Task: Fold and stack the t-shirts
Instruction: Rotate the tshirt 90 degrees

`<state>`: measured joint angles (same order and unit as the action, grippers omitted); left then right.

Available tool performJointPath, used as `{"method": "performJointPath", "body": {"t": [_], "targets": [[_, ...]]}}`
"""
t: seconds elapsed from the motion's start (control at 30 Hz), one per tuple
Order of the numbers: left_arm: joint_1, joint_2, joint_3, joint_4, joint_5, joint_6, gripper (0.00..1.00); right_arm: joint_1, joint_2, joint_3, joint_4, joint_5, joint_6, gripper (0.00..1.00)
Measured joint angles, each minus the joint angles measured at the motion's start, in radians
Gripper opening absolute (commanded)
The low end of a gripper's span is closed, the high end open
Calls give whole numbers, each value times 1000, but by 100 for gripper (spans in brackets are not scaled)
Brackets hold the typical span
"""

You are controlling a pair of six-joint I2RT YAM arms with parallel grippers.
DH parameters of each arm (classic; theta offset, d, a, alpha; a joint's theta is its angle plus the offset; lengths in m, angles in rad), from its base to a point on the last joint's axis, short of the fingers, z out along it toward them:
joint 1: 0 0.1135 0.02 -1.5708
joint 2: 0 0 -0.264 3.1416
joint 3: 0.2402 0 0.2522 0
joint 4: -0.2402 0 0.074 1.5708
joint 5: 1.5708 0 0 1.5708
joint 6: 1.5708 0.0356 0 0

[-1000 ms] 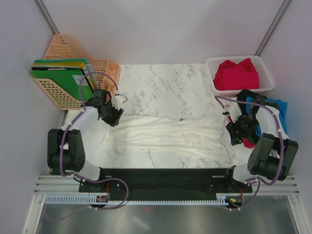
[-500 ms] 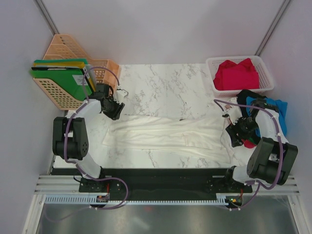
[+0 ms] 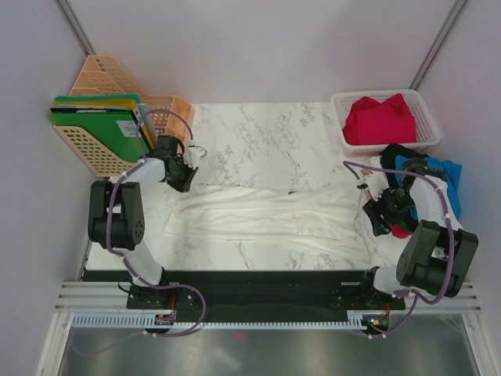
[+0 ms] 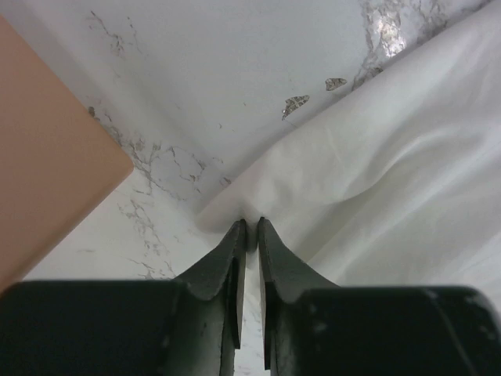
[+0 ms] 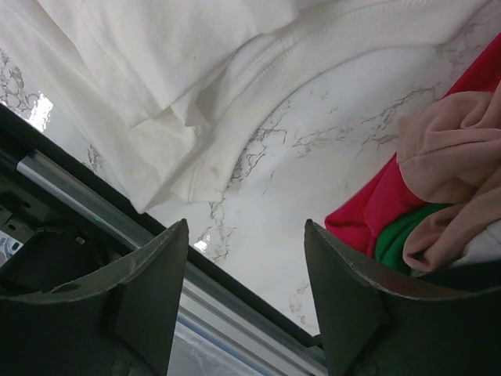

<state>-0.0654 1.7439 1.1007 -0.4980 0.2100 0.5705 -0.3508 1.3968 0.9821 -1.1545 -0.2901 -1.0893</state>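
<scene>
Nothing is yet stacked: the left gripper's jaws are closing at the white t-shirt's 10 o'clock corner, while the right gripper's (image 5: 245,231) jaws are held wide and empty.

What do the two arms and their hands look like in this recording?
The left arm and right arm match: chunky black joint housings joined by white link covers, with a purple cable looping loosely along each. The left hand and right hand each have two dark, matte, wedge-shaped fingers tapering to the tips. No markings are readable.
</scene>
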Motion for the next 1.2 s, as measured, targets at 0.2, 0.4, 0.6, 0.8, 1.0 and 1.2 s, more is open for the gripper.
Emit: {"method": "performJointPath", "body": {"t": [0.2,0.4,0.6,0.8,1.0,1.2], "targets": [[0,9,0,6,0,-7,2,0,0,-11,11,4,0,68],[-6,15,0,44,-27,-10,2,0,6,-24,20,5,0,68],[-22,15,1,101,-64,-13,2,0,26,-40,27,6,0,68],[-41,43,27,156,-109,-15,2,-1,27,-61,37,13,-5,68],[-76,60,24,242,-206,-15,2,-1,27,-97,41,25,-15,68],[-99,60,5,334,-286,-16,2,-2,27,-115,46,31,-19,68]]}}
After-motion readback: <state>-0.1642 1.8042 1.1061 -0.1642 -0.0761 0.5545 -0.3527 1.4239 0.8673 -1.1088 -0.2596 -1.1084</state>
